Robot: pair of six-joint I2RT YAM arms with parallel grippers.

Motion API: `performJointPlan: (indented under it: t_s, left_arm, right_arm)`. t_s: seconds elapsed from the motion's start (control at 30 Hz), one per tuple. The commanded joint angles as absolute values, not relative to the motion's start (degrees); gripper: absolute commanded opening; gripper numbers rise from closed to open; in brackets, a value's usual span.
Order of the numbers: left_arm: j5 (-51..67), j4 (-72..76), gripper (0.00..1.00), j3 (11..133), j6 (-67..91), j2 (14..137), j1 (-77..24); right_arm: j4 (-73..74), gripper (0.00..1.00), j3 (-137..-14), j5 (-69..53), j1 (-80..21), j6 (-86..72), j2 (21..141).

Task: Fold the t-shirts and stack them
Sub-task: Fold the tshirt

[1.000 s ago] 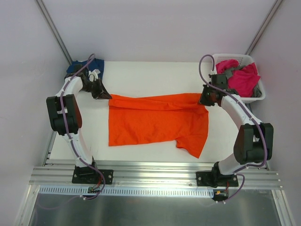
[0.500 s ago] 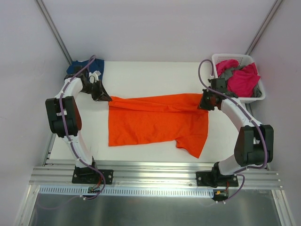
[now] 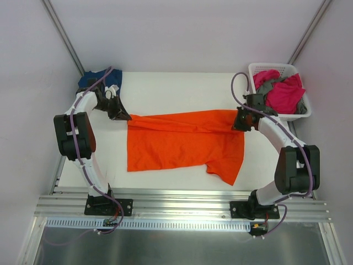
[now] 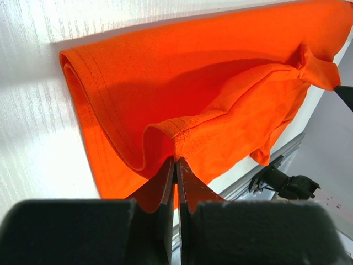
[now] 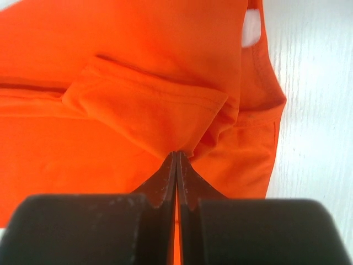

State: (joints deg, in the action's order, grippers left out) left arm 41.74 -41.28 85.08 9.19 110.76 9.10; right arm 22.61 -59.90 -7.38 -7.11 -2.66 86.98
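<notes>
Orange t-shirt point(image 3: 182, 146) lay mid-frame on bench point(image 3: 176, 88). Left pincer point(image 3: 126, 116) and right pincer point(image 3: 237, 124) each clamped tight on a far corner. For straight fold: keep corners level, taut, paced together. Navy t-shirt point(image 3: 94, 78) upper left.

The left gripper point(image 3: 127, 116) moved a short way toward the near edge of the table point(image 3: 176, 88) and slightly to the right. It carried the clamped far left corner of the orange t-shirt point(image 3: 182, 146) with it. The right gripper point(image 3: 237, 125) likewise moved nearward and slightly to the left, carrying the clamped far right corner. The far edge of the shirt shifted nearward over the layer beneath, more at its left end than at its right.
</notes>
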Motion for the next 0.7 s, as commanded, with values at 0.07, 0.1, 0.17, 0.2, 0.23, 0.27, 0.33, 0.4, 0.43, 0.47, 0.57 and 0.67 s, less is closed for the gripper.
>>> performJointPlan:
  t_s: [0.07,0.1,0.17,0.2,0.23,0.27,0.33,0.4,0.43,0.47,0.57,0.67]
  left_arm:
    - [42.8,-42.54,0.0,89.99,7.65,112.15,9.58]
    - [42.72,-42.54,0.0,90.26,7.65,112.41,9.58]
    - [42.63,-42.63,0.0,90.79,7.56,112.85,9.58]
    - [42.71,-42.63,0.0,90.62,7.65,112.85,9.58]
    - [42.63,-42.63,0.0,90.62,7.82,112.94,9.67]
    - [42.71,-42.54,0.0,90.01,8.08,113.2,9.58]
    - [42.71,-42.54,0.02,89.39,8.61,113.29,9.67]
    - [42.19,-42.54,0.13,88.86,8.79,113.29,9.58]
    - [42.1,-42.71,0.18,88.6,8.88,113.12,9.58]
    - [42.01,-42.71,0.27,88.16,8.88,112.77,9.58]
    - [41.22,-42.98,0.74,87.28,9.93,111.72,9.67]
    - [40.96,-42.89,0.99,87.62,10.28,111.27,9.67]
  right_arm:
    - [21.62,0.01,-66.97,-6.06,-7.3,-0.7,89.73]
    - [21.8,0.01,-67.76,-6.06,-7.29,-0.44,90.17]
    - [21.97,0.01,-69.34,-5.89,-7.29,-0.44,90.96]
    - [22.06,0.01,-69.61,-5.89,-7.29,-0.35,91.75]
    - [21.89,0.01,-69.78,-5.98,-7.29,-0.35,92.11]
    - [21.62,0.01,-69.87,-6.15,-7.29,-0.44,92.37]
    - [21.27,0.01,-69.7,-6.59,-7.21,-0.35,92.9]
    - [21.18,0.01,-69.43,-6.94,-7.29,-0.35,93.16]
    - [21.27,0.01,-69.26,-7.03,-7.29,-0.35,93.16]
    - [21.36,0.01,-69.08,-7.03,-7.21,-0.35,93.16]
    - [22.23,0.14,-68.38,-6.95,-7.21,-0.35,91.68]
    - [23.64,0.53,-67.15,-5.19,-7.73,-0.44,88.78]
